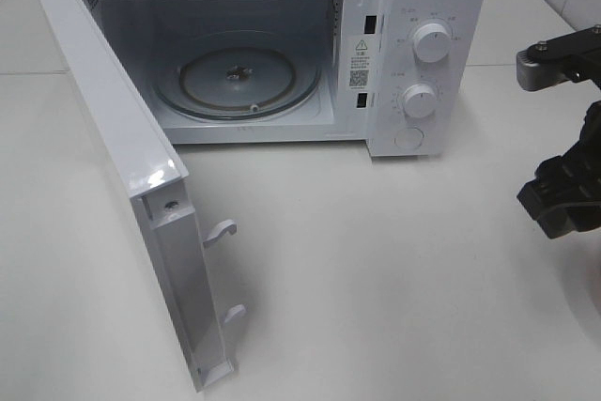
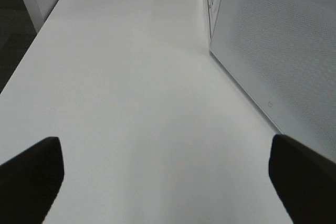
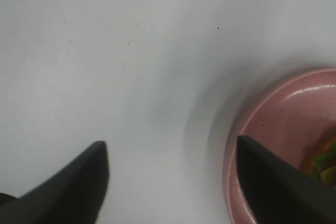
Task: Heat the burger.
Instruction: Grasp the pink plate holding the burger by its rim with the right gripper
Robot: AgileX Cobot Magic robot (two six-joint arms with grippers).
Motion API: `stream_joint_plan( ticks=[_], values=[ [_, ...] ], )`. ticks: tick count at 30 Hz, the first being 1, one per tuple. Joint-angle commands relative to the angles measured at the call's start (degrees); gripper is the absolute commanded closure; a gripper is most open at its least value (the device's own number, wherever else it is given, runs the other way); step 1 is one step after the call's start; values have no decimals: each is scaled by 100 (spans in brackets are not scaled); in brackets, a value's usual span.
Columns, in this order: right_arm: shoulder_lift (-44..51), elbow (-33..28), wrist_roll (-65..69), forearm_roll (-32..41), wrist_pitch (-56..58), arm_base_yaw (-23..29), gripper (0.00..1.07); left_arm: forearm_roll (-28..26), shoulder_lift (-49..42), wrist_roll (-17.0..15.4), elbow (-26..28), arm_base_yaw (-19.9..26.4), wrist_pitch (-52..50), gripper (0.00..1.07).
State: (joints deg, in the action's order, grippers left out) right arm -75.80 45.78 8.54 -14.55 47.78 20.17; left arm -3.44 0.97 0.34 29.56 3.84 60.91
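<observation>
Right jaws apart, burger (image 3: pixel 324 160) just outside them

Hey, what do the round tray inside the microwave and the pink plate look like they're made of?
The round clear turntable tray looks like glass: see-through, with ringed glints. The round pink plate looks like glazed ceramic, perhaps hard plastic: smooth, glossy, with bright highlights near its rim.

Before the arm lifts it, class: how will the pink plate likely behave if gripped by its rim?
The pink plate looks glossy, so its rim may slip in the jaws. It seems hard, so probably won't flex. The burger on it, barely in view, could slide if it tilts.
</observation>
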Motion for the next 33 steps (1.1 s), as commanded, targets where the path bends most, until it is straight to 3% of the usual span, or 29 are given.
stream_joint_plan(
  ticks=[1,2,8,24,33],
  values=[
    [23,34,-6,-155,40,-17,16,-11,-6,17,-6,11,34,9],
    [6,29,-6,-269,29,-17,11,-11,-6,17,-6,11,34,9],
    [6,29,0,-367,29,-34,12,-11,-6,17,-6,11,34,9],
    [6,29,23,-212,-29,-1255,16,-11,-6,17,-6,11,34,9],
    [6,-561,52,-69,-647,-1639,19,-11,-6,17,-6,11,34,9]
  ],
)
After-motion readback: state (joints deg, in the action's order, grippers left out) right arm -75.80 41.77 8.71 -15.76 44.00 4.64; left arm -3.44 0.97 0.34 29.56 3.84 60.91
